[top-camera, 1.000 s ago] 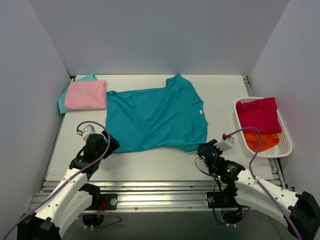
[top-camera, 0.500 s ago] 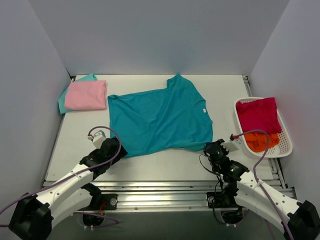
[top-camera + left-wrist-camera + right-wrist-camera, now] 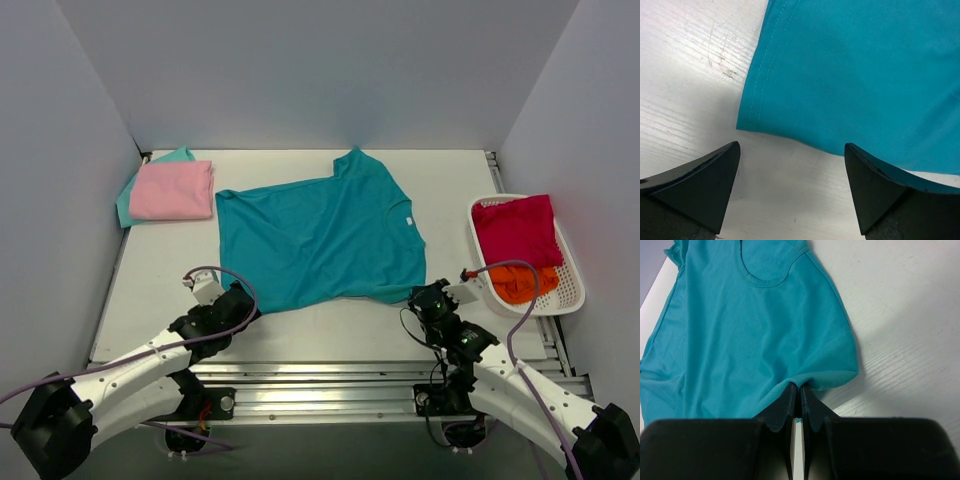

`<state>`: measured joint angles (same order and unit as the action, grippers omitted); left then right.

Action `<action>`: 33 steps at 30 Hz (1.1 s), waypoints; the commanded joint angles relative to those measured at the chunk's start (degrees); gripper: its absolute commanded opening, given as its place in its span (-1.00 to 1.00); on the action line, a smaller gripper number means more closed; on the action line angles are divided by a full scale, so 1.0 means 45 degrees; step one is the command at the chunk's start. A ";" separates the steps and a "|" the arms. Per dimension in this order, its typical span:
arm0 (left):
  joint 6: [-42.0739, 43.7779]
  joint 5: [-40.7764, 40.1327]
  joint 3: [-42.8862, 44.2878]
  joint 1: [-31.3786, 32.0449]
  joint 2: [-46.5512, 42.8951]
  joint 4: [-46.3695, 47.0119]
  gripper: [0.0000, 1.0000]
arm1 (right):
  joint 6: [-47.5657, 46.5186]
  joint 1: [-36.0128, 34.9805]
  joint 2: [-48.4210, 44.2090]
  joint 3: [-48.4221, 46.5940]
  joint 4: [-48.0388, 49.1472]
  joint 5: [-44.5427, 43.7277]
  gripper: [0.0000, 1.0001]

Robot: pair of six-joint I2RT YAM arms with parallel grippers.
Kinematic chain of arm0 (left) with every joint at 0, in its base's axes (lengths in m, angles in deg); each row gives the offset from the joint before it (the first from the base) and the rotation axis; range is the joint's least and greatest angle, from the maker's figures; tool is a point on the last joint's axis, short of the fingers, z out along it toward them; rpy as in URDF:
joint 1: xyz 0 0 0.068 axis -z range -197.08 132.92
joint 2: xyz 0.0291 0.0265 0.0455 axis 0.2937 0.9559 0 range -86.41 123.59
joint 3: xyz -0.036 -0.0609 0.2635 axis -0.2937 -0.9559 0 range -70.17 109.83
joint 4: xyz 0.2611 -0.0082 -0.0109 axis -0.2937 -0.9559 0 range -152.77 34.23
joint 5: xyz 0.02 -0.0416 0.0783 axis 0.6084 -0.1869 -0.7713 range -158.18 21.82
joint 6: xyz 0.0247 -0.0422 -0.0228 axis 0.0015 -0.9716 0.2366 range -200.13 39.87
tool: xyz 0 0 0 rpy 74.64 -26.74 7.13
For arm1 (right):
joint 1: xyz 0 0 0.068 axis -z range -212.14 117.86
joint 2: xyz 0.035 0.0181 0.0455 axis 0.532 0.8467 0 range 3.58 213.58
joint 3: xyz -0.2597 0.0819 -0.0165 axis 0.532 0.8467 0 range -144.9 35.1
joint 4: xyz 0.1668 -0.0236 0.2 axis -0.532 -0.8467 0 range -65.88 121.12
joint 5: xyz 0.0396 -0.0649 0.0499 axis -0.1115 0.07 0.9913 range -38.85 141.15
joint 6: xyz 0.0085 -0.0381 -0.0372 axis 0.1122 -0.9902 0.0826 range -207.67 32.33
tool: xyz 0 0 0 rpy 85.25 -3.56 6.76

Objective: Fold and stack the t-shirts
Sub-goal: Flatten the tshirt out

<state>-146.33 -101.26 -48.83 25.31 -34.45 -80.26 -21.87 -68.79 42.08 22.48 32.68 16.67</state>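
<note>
Two grips are needed here and only one is made, which is where the risk lies. The right gripper [image 3: 796,388] has its fingers pressed together on the near side of the large teal t-shirt [image 3: 318,240], beside a sleeve. The bite looks thin, so a hard pull could slip the cloth free. The left gripper [image 3: 791,146] stands wide open and holds nothing. If it closes too high it may miss the hem or catch only one layer, and the fold would go crooked.

The shirt lies spread flat mid-bench, collar towards the right edge and hem towards the left. Its near-left hem corner sits just ahead of the left gripper's gap, apparently not touching either finger.
</note>
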 commanded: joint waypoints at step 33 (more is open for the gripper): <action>-0.1989 -0.1946 0.0374 0.1380 0.2730 0.0970 -0.48 | 0.0280 0.0838 -0.1485 0.0383 -0.0953 0.0025 -1.00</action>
<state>-152.51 -109.87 -46.97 31.26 -21.90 -77.48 -20.29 -65.49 35.37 24.18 28.77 17.69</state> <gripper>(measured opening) 0.306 0.009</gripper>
